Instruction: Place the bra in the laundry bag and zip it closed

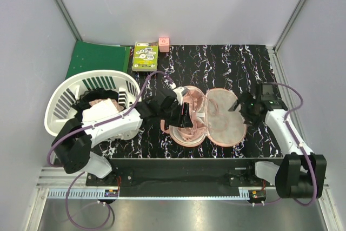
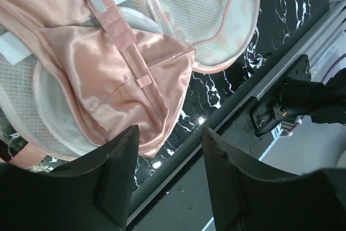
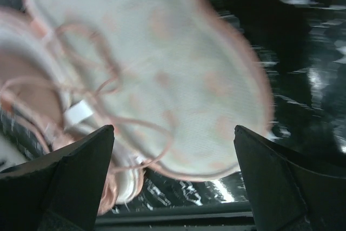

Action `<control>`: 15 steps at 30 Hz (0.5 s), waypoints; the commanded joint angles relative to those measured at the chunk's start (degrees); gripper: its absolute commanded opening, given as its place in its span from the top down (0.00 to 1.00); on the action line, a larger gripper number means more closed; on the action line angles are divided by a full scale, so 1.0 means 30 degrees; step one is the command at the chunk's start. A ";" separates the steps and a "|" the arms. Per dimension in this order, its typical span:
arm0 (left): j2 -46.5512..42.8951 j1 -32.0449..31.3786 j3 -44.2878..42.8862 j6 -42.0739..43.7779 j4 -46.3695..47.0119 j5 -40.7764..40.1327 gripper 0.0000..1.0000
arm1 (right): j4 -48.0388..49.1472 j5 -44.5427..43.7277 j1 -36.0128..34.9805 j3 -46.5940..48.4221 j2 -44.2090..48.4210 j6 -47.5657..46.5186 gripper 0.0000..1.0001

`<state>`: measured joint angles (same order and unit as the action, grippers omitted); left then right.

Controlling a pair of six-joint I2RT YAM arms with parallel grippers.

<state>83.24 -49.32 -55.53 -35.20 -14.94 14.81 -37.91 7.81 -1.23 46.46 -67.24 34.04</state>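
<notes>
The laundry bag [image 1: 227,120] lies open on the black marbled table, white mesh faces up. The salmon-pink bra [image 1: 189,113] lies on its left half, with thin straps trailing onto the right half. My left gripper [image 1: 185,117] hovers over the bra, open and empty. In the left wrist view the bra [image 2: 116,74] lies on the bag's mesh [image 2: 216,9], ahead of the left gripper [image 2: 170,133]. My right gripper [image 1: 238,106] is open and empty at the bag's right edge. The right wrist view is blurred and shows the mesh face [image 3: 167,52], the straps [image 3: 105,85] and the right gripper [image 3: 174,132].
A white slatted basket [image 1: 62,106] with white and black clothes stands at the left. A green board [image 1: 97,60], a green box [image 1: 145,57] and a small pink cube [image 1: 164,43] lie at the back. The table's front rail [image 1: 189,163] runs just below the bag.
</notes>
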 commanded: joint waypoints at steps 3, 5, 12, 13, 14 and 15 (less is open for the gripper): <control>-0.1817 -0.0054 0.0196 -0.0951 0.1316 -0.0101 0.49 | -0.0255 -0.1170 0.4365 -0.2475 0.1642 0.1717 0.00; -0.2374 -0.0054 0.0781 -0.1069 0.1464 -0.0102 0.49 | -0.0224 -0.0702 0.4425 -0.3091 0.1614 0.2302 0.03; -0.3722 -0.0054 0.1253 -0.0806 0.1640 0.0161 0.49 | 0.2174 -0.0378 0.4425 -0.5170 0.1379 0.2891 0.28; -0.3811 -0.0054 0.1253 -0.0777 0.1611 0.0162 0.49 | 0.2439 -0.0204 0.4396 -0.5492 0.1350 0.2949 0.33; -0.3870 -0.0054 0.1282 -0.0776 0.1611 0.0133 0.49 | 0.2790 -0.0115 0.4367 -0.5553 0.1379 0.2978 0.38; -0.3928 -0.0054 0.1254 -0.0747 0.1640 0.0132 0.49 | 0.2822 -0.0259 0.4367 -0.5583 0.1350 0.3066 0.39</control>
<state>73.54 -49.41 -52.03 -37.58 -12.75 14.76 -34.30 6.87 12.05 30.72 -63.29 41.52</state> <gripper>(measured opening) 0.514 0.650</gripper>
